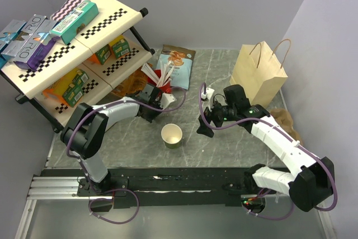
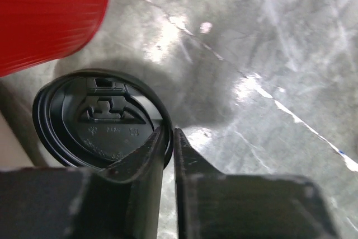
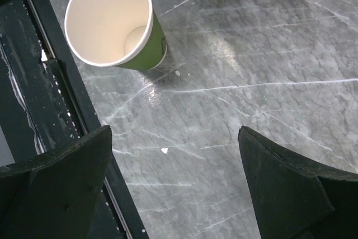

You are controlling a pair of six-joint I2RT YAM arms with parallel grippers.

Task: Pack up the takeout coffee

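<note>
The takeout coffee cup (image 1: 172, 136) stands upright and uncovered in the middle of the marble table, dark green outside and cream inside; it also shows at the top left of the right wrist view as the cup (image 3: 117, 20). Its round black lid (image 2: 95, 121) is held tilted just off the table beside the red cup (image 2: 45, 15). My left gripper (image 2: 170, 132) is shut on the lid's near rim, one finger inside the edge and one outside. My right gripper (image 1: 204, 127) hovers open to the right of the green cup, with only bare table between its fingers (image 3: 78, 172).
A brown paper bag (image 1: 258, 74) stands open at the back right. A checkered shelf rack (image 1: 72, 43) with snack boxes fills the back left. A snack pouch (image 1: 174, 62) lies behind the red cup (image 1: 162, 85) with white stirrers. A black rail (image 3: 33, 82) runs along the near edge.
</note>
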